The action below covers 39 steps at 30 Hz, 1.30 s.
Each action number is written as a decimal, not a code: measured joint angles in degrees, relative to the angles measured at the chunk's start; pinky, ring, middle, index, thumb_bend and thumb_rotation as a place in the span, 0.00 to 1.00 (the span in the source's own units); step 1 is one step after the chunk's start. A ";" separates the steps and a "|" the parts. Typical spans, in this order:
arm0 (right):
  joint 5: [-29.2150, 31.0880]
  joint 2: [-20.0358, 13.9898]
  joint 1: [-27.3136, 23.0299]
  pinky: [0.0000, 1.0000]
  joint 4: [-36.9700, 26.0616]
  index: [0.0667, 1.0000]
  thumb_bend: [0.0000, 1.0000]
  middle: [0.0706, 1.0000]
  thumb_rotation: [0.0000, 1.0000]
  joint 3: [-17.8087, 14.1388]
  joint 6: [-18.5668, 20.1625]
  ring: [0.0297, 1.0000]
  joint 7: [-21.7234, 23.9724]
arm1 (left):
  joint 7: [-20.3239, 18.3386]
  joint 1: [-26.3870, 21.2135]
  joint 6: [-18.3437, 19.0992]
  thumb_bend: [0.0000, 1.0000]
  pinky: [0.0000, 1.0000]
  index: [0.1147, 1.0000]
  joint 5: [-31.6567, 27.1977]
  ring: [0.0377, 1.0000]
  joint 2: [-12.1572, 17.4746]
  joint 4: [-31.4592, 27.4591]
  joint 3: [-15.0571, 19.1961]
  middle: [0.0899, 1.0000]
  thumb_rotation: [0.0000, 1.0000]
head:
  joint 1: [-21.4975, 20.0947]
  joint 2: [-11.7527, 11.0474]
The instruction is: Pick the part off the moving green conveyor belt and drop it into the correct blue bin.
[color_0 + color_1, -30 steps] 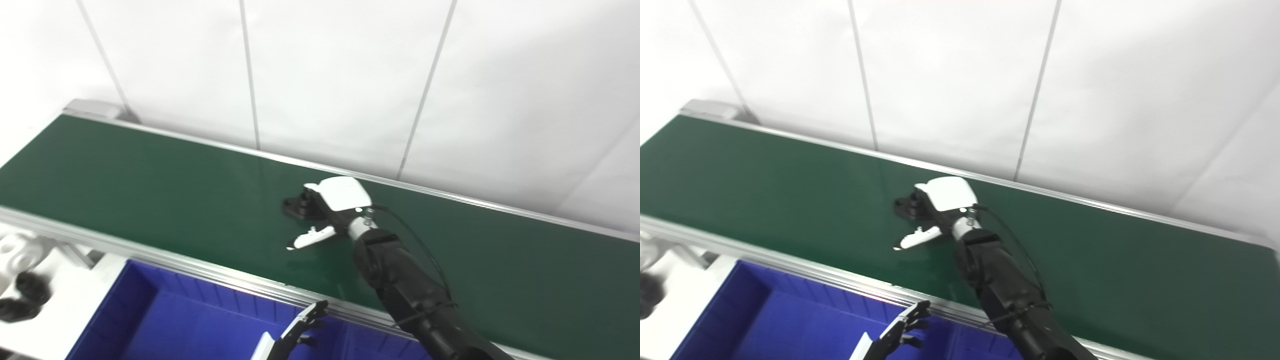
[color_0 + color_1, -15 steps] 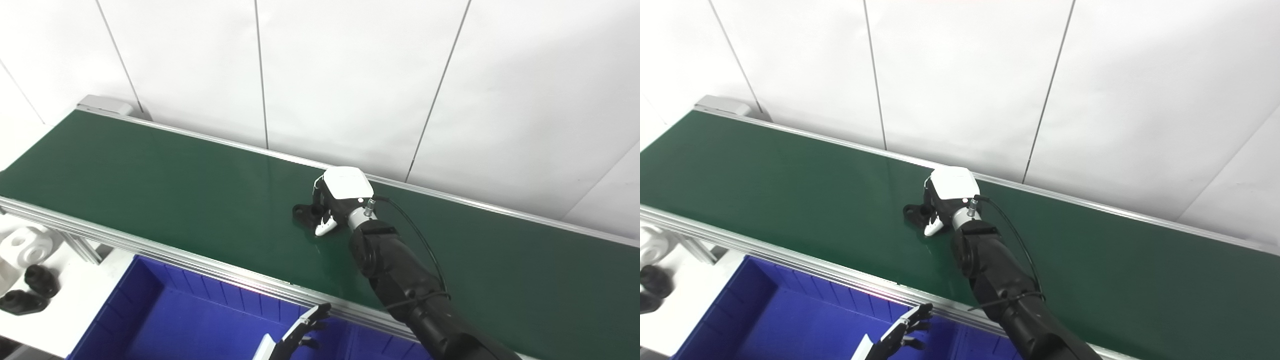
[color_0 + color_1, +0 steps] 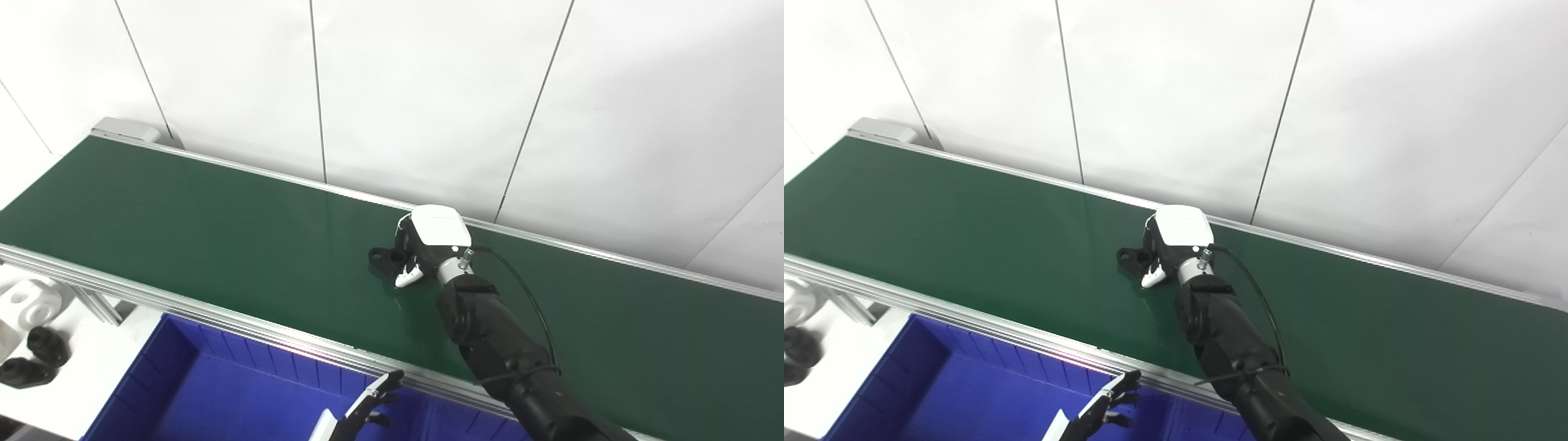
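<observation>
A small black part [image 3: 382, 257] with a mounting ear lies on the green conveyor belt [image 3: 184, 220] near the middle of its width. My right hand [image 3: 422, 244], with a white back, is on the belt with its fingers and thumb curled around the part; only the part's left end sticks out [image 3: 1129, 255]. The part still touches the belt. My left hand [image 3: 366, 409] is low at the bottom edge over the blue bin [image 3: 202, 383], fingers apart and empty.
An aluminium rail [image 3: 184, 303] runs between the belt and the bin. White and black parts [image 3: 33, 331] lie on a white surface at the far left. A white panelled wall stands right behind the belt.
The right thumb, stretched out a second ago, has closed onto the black part. Hand and part have drifted slightly right along the belt. The camera shifted. The left hand has not moved.
</observation>
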 measured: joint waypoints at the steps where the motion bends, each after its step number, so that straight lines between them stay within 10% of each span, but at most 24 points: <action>1: 0.08 -0.44 0.99 0.15 -1.59 0.46 0.53 0.37 0.00 -0.14 0.00 0.19 -0.20 | 0.00 0.03 0.14 0.73 0.66 0.88 0.01 0.80 0.01 -0.08 0.00 0.86 0.82 | -1.57 0.35; 14: -3.16 -2.59 15.06 0.19 -46.97 0.45 0.52 0.43 0.00 -3.58 6.01 0.23 5.44 | -2.45 1.02 2.15 0.81 0.74 0.93 -2.83 0.87 0.14 -4.12 0.09 0.90 0.82 | -12.02 2.81; 23: -9.79 -1.98 26.16 0.19 -63.47 0.45 0.52 0.42 0.00 -7.18 12.41 0.23 12.11 | -5.19 1.50 2.68 0.69 0.84 0.98 -7.10 0.89 -0.81 -6.61 1.78 0.92 0.87 | -22.05 5.62; 39: -20.20 -3.44 60.69 0.18 -82.36 0.46 0.52 0.42 0.00 -7.35 10.52 0.23 15.99 | -12.43 1.93 11.34 0.69 0.99 1.00 -15.01 0.94 1.27 -17.49 9.29 0.93 0.95 | -35.60 16.26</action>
